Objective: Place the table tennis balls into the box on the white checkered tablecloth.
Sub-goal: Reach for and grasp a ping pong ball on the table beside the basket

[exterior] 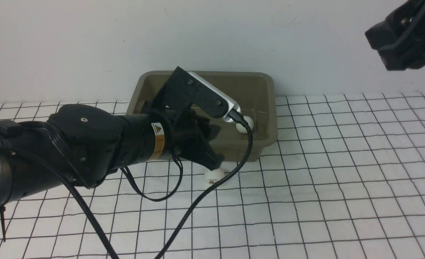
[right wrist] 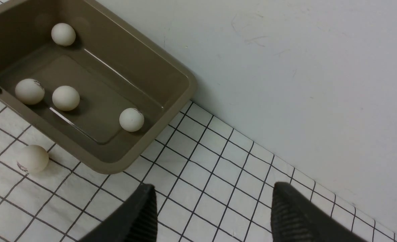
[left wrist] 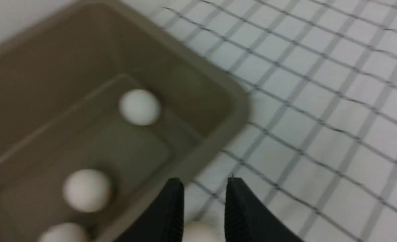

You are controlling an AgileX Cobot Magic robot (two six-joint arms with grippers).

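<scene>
One of the table tennis balls (right wrist: 32, 158) not yet in, lying on the white checkered tablecloth (exterior: 342, 180) just beside the near long wall of the box (right wrist: 171, 72). By the front view, directly under the left pincer (left wrist: 203, 183): a black fingertip well above the ball's top, the tub right beyond it. From the left wrist, seen low between the two fingers, with a gap too narrow for it. Neither clamped on it nor straddling it. In the right wrist view, resting on the cloth with a shadow beneath and no finger visible around it. Round, so no long axis to line up with. Left arm much the nearer. Right pincer (right wrist: 212, 191) spread wide, empty, raised high on the right, well apart from ball and box.

Inside the box: four balls (right wrist: 65, 97) loose on the floor, two side by side, the other two apart from them.

Probably called for next: opening wider, lowering to the ball, closing firmly, lifting clear of the rim, then releasing over the tub.
</scene>
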